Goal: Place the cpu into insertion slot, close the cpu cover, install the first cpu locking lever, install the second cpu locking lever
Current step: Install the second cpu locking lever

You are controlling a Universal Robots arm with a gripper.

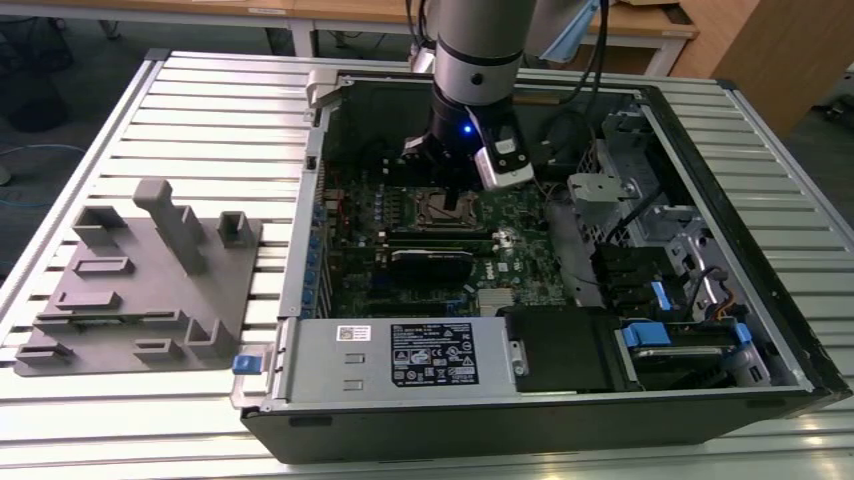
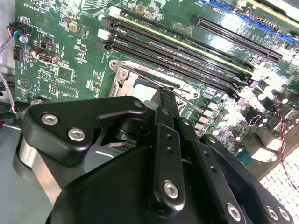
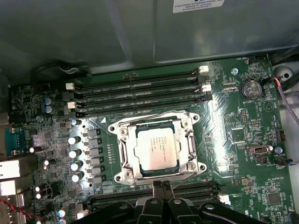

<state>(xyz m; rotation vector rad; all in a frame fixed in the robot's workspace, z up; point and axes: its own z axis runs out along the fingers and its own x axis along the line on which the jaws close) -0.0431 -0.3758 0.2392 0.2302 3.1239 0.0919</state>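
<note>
Gripper (image 3: pixel 162 189) fingers pressed together at the socket's edge, apparently pinching a thin locking lever (image 3: pixel 184 175). Chip (image 3: pixel 156 148) already seated in the socket (image 3: pixel 122 154), cover (image 3: pixel 191 142) down around it. Judgement: keep the wire pinned, sweep low, hook it under its catch.

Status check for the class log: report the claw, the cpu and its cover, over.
Claw at the socket edge, fingers together. Cpu seated in insertion slot, cpu cover down around it. Nothing blocking.
</note>
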